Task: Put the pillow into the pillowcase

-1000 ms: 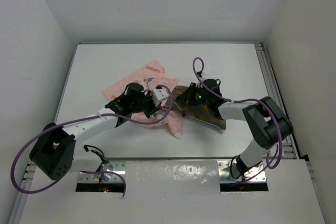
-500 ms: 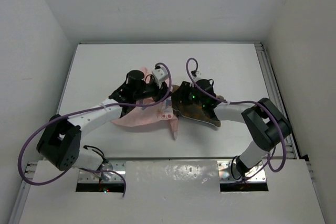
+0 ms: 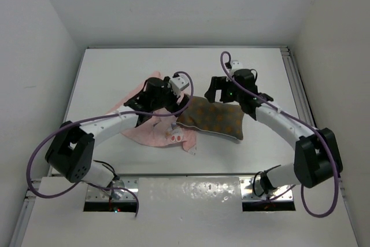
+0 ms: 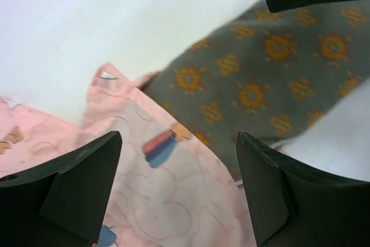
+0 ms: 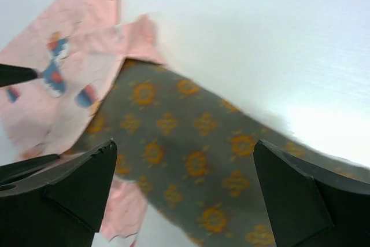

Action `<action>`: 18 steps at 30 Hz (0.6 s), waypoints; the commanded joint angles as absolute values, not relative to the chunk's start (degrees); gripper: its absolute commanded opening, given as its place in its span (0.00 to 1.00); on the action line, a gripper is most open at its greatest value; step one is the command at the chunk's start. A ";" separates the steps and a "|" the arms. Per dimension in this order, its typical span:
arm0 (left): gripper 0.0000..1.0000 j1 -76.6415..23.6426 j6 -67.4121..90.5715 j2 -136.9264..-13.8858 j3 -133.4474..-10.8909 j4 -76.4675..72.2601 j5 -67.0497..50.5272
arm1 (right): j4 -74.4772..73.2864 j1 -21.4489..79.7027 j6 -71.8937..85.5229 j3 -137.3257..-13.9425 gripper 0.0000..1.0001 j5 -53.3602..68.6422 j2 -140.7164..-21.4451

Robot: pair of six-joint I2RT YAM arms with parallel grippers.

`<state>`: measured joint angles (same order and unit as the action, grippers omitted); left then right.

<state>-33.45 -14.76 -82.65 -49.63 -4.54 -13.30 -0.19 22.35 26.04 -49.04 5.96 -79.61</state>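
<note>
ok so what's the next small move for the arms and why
Probably lower the left gripper and pinch the pillowcase edge below it. Both it and the right gripper are open and hold nothing, and the pillow lies mostly bare, only its left end under pink cloth.

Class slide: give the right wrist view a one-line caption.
Open right end effector above pillow, one end covered by pillowcase.

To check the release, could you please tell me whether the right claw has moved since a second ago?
Yes. The right claw has shifted toward the far edge of the table and now hangs open above the pillow.
</note>
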 commanded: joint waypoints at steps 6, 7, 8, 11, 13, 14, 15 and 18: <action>0.76 -34.01 -21.17 -90.95 -53.26 -6.86 -10.45 | -8.80 18.99 17.67 -60.46 0.99 14.46 -95.52; 0.75 -34.10 -21.36 -91.58 -53.17 -5.81 -11.59 | -8.53 18.90 16.88 -61.08 0.99 16.33 -96.76; 0.76 -34.01 -21.36 -92.02 -53.17 -5.28 -13.95 | -8.44 18.98 15.31 -62.82 0.99 18.17 -99.29; 0.76 -34.10 -20.48 -94.30 -53.17 -4.57 -13.81 | -11.68 19.51 13.10 -66.00 0.99 23.80 -104.74; 0.50 -34.01 -19.34 -95.45 -53.26 -5.09 -11.00 | -12.48 19.69 12.22 -66.71 0.99 28.46 -106.52; 0.29 -33.93 -19.25 -95.36 -53.26 -5.27 -10.46 | -12.22 19.95 11.35 -65.84 0.99 30.30 -107.13; 0.23 -33.84 -19.94 -95.27 -53.61 -5.36 -10.29 | -11.61 19.95 11.16 -65.05 0.99 31.89 -107.66; 0.18 -33.49 -21.00 -94.84 -55.89 -4.40 -11.59 | -10.99 20.13 9.67 -62.49 0.60 37.95 -107.40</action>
